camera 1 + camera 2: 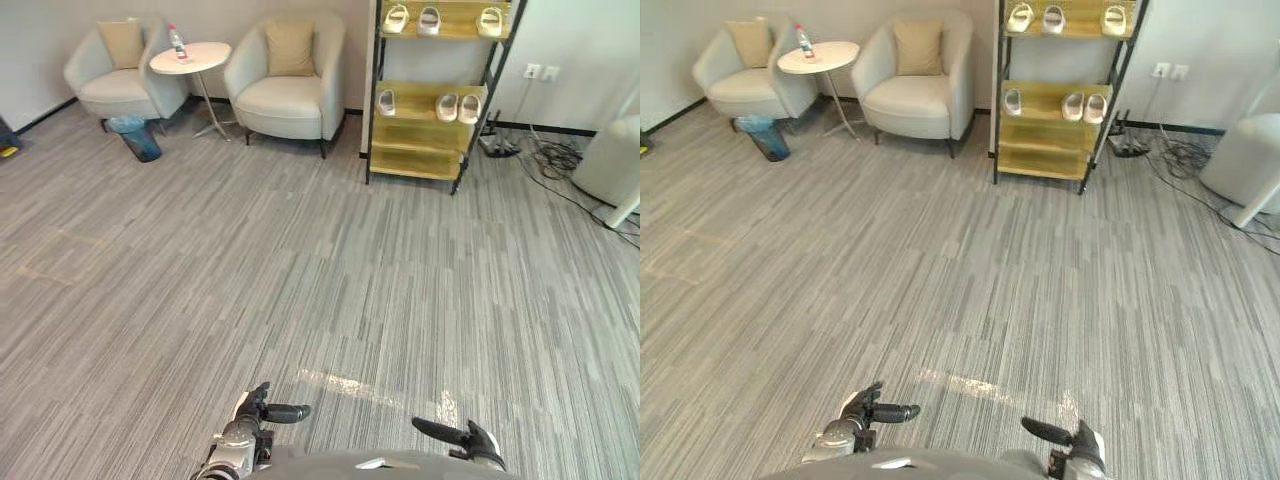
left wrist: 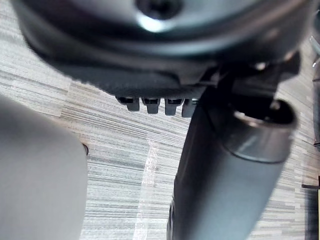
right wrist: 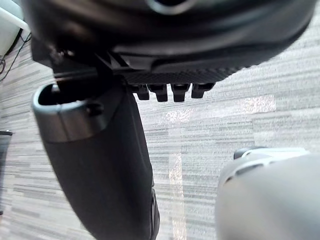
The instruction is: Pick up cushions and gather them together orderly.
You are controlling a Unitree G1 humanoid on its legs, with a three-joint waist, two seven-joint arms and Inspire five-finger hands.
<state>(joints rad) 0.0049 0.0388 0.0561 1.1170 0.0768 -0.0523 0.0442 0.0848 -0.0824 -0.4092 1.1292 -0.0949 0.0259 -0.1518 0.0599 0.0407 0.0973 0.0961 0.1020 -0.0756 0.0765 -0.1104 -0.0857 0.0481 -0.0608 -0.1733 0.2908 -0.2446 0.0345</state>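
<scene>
Against the far wall, a tan cushion [image 1: 122, 43] leans upright on the back of the left armchair [image 1: 110, 92], and a second cushion [image 1: 290, 48] stands the same way in the right armchair [image 1: 290, 108]. The two are well apart, each on its own seat. Between the chairs is a small round table [image 1: 192, 58] with a bottle [image 1: 177, 42] upright on it, and a blue bin [image 1: 137, 137] sits on the floor just in front of the left armchair. To the right of the chairs, a wooden shelf [image 1: 415, 160] carries pale slippers [image 1: 447, 106] on its upper levels. A wide stretch of grey striped carpet [image 1: 300, 260] lies between the chairs and the robot. Down close to the robot, the left hand [image 1: 262, 410] and the right hand [image 1: 470, 440] hang low over the carpet, far from both cushions. Each has its thumb reaching out straight toward the other hand, and neither holds anything.
</scene>
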